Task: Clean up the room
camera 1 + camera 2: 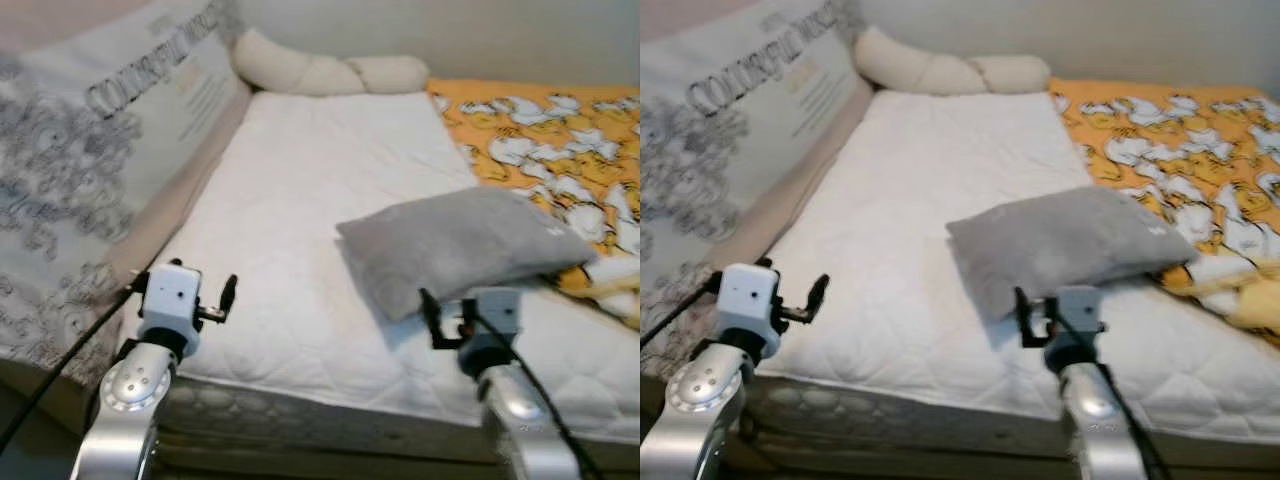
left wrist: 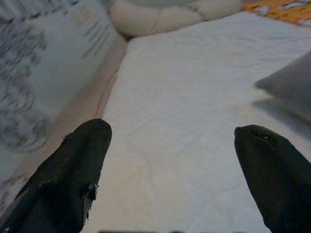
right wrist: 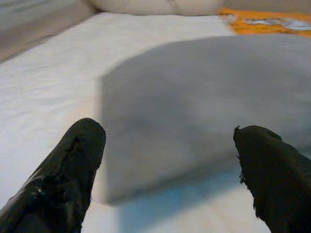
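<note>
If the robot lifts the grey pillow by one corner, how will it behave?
The grey pillow looks soft and plump, so it would probably sag and fold rather than stay flat. It seems light for its size. Lying flat on the white mattress, it should slide, not roll, if the right gripper, jaws open, pushes it.

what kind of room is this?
Most likely a bedroom: a bed with a white quilted mattress, a grey pillow lying on it, and an orange duck-print blanket along its far right side.
</note>
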Robot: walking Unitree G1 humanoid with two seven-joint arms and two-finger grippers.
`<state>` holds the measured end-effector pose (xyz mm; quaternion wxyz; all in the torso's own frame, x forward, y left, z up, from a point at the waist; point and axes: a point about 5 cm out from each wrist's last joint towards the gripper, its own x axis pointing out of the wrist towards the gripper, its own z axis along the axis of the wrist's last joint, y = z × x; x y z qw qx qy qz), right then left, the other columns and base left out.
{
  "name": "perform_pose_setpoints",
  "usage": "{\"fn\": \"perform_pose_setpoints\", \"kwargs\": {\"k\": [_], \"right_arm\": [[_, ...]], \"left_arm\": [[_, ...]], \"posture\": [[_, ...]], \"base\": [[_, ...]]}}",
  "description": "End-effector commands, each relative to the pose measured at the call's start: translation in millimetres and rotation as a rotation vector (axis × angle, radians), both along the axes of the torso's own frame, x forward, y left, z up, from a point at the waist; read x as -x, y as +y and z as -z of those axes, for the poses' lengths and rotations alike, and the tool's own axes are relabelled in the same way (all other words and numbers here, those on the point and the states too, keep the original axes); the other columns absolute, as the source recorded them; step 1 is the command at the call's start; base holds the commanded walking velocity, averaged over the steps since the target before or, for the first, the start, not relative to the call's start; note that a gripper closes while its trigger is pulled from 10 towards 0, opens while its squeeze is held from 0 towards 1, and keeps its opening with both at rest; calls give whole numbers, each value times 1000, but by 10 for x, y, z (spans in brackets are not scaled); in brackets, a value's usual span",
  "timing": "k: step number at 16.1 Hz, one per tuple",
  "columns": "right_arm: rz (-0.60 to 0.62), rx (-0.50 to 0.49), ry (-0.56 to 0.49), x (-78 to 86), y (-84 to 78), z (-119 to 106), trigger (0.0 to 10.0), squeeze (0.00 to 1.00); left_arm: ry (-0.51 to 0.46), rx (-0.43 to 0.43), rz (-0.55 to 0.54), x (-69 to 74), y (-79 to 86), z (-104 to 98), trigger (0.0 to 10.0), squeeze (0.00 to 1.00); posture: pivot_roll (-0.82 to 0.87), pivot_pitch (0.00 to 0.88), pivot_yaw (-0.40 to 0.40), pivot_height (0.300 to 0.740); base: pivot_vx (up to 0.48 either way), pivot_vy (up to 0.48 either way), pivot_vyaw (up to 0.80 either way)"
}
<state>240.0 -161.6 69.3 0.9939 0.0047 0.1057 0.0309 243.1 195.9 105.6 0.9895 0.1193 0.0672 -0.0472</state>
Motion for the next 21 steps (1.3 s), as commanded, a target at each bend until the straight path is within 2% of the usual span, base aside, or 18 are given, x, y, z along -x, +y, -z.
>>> {"fn": "perform_pose_setpoints", "kwargs": {"k": [1,21], "right_arm": [[1,7,-11,-23,-13,-36,10000,0],[1,14,-17,-29,-14,-39,10000,0]], "left_arm": [[-16,-1,5,-25,-9,-39,10000,0],[-12,3,8,-29,-22,-33,10000,0]], "posture": [[45,0,10,740],[44,0,10,740]], "base": [[289,0,0],[288,0,0]]}}
